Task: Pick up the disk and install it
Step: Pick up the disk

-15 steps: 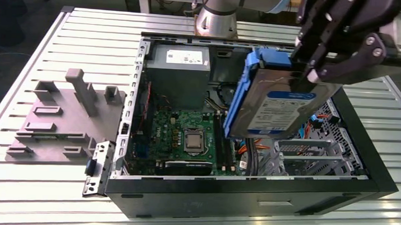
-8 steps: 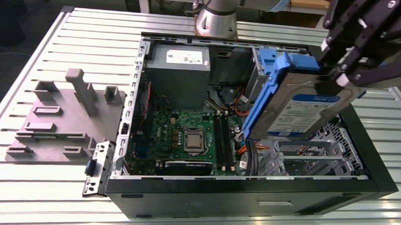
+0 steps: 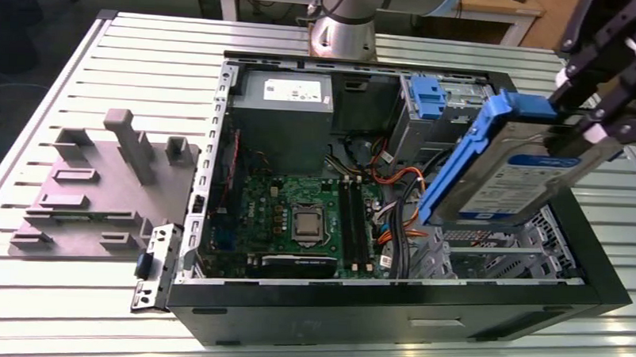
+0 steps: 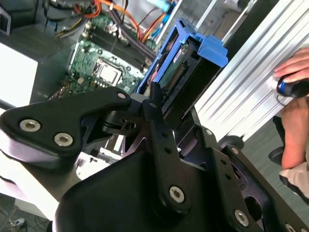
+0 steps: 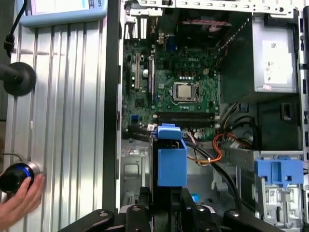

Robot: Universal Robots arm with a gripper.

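The disk [image 3: 509, 173], a silver drive with a white-and-blue label and blue side rails, hangs tilted over the metal drive cage [image 3: 495, 252] at the exterior view's right end of the open computer case [image 3: 399, 296]. My gripper [image 3: 595, 129] is shut on the disk's upper end, coming in from the exterior view's upper right. In the second wrist view the disk [image 4: 186, 72] sits between my black fingers [image 4: 154, 108], connector end showing. In the first wrist view the disk's blue rail [image 5: 171, 159] stands above the case floor, just beyond my gripper [image 5: 169, 205].
Inside the case are a grey power supply [image 3: 282, 106], the green motherboard [image 3: 306, 214], orange cables [image 3: 397, 177] and a blue latch on a metal bay. A grey moulded fixture [image 3: 101, 187] lies on the slatted table. A person's hand [image 5: 17, 193] holds a knob beside the case.
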